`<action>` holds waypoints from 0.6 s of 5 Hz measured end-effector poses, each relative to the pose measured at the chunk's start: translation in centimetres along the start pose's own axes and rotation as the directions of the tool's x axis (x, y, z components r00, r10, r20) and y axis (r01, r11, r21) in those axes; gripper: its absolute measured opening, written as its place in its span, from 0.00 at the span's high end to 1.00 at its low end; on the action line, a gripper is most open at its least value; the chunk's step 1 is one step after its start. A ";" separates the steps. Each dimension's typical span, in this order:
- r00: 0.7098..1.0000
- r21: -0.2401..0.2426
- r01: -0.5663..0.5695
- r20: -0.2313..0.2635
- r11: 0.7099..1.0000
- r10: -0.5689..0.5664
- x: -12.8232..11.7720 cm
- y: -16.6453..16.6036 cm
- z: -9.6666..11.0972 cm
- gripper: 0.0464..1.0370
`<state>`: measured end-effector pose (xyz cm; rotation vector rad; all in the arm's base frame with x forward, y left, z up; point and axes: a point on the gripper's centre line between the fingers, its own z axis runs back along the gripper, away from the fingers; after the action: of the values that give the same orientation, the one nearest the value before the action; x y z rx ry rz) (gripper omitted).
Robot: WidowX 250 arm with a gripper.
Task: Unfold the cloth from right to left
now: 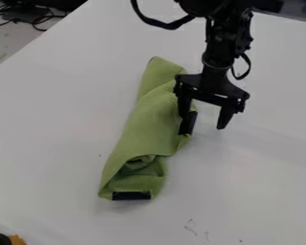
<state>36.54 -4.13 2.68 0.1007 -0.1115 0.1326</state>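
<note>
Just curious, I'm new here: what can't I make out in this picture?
In the camera view:
- Inner layers of the rumpled green cloth: hidden by its folds.
- Black-and-orange object: cut off by the bottom-left corner.
- Dark scribbles on the white tabletop: too small.
- Black arm: cut off above.

I see room to pass low over the white tabletop (pixel 264 172) at the view's right, but leftward the bunched green cloth (pixel 146 129) blocks me, close by my gripper (pixel 204 125).
</note>
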 end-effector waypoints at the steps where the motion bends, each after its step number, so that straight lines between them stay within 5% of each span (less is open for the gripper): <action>1: 1.000 0.075 -0.020 0.010 0.997 0.019 0.5 0.9 2.7 0.04; 2: 0.999 0.097 -0.031 0.029 0.995 0.028 0.5 0.7 4.2 0.04; 3: 0.998 0.034 -0.051 0.037 0.998 0.050 0.1 0.8 2.7 0.04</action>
<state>36.26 -3.59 5.41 0.1353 -0.1477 0.1833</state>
